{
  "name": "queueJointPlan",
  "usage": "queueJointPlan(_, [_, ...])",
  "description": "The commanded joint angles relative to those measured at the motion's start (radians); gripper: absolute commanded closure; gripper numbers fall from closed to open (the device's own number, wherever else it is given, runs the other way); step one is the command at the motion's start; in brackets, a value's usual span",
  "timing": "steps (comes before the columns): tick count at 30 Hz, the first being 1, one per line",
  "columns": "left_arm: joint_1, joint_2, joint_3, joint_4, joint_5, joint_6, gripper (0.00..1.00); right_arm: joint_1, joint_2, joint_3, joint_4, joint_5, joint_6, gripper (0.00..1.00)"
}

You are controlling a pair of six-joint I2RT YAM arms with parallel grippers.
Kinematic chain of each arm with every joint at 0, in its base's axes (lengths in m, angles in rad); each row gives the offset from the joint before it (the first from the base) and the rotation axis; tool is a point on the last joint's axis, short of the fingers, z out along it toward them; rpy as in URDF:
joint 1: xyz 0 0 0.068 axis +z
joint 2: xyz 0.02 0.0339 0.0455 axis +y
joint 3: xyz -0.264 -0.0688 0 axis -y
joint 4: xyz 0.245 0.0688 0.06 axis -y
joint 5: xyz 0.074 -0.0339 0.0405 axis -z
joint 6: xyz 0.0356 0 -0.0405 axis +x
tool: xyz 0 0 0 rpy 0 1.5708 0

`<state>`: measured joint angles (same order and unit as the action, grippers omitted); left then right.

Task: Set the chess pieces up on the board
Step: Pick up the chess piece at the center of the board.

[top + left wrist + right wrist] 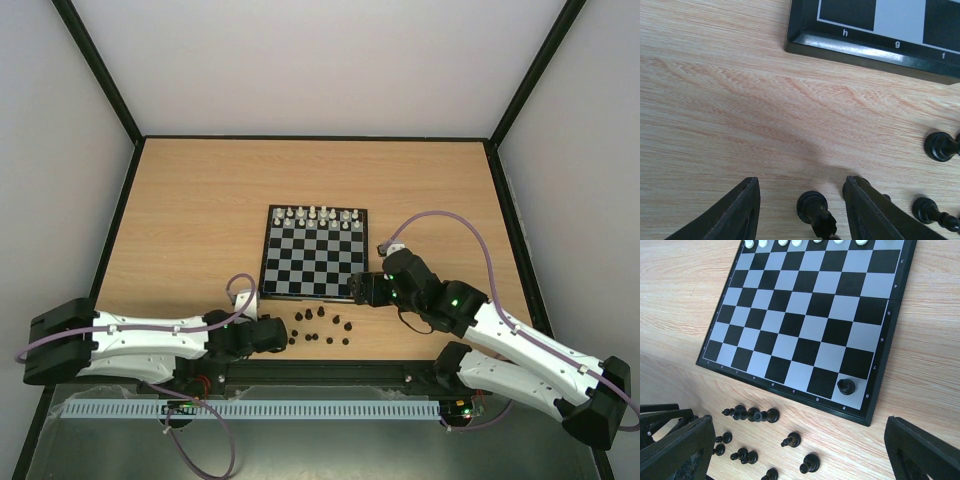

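Wooden table (200,200): the board (315,255) sits mid-frame, with the black chess pieces (320,335) scattered just below it. My left gripper (802,195) is the nearer. It straddles one standing piece (814,210), jaws parted and touching neither side. The piece's long axis points upward. My right gripper (800,440) gapes wide, empty. Only the right wrist view shows me one black piece (846,386) on the board's lower-right corner square.

The left arm (150,338) lies low, with the left gripper (801,186) half spread. The right gripper (799,422) is spread wide.
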<state>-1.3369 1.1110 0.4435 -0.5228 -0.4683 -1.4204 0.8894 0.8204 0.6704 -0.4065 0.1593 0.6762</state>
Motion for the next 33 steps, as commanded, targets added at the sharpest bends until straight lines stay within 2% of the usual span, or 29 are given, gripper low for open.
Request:
queueJointPlan(1, [-0.010, 0.038, 0.000, 0.005, 0.002, 0.000, 0.51, -0.002, 0.000, 0.001, -0.020, -0.009, -0.014, 0.07])
queueJointPlan(7, [-0.020, 0.040, -0.002, -0.031, -0.008, -0.028, 0.57, -0.002, -0.003, -0.002, -0.018, -0.012, -0.015, 0.07])
queueJointPlan(21, [-0.030, 0.085, 0.032, -0.084, -0.025, -0.052, 0.87, -0.002, -0.001, -0.001, -0.015, -0.017, -0.019, 0.08])
queueJointPlan(24, [-0.026, 0.091, 0.078, -0.117, -0.067, -0.045, 0.88, -0.003, 0.000, 0.003, -0.016, -0.017, -0.019, 0.08])
queueJointPlan(27, [0.023, 0.088, 0.133, -0.158, -0.110, 0.010, 0.88, -0.002, -0.002, 0.003, -0.016, -0.015, -0.018, 0.08])
queueJointPlan(33, [0.164, 0.046, 0.192, -0.128, -0.124, 0.188, 0.89, -0.002, -0.011, 0.010, -0.024, -0.010, -0.018, 0.08])
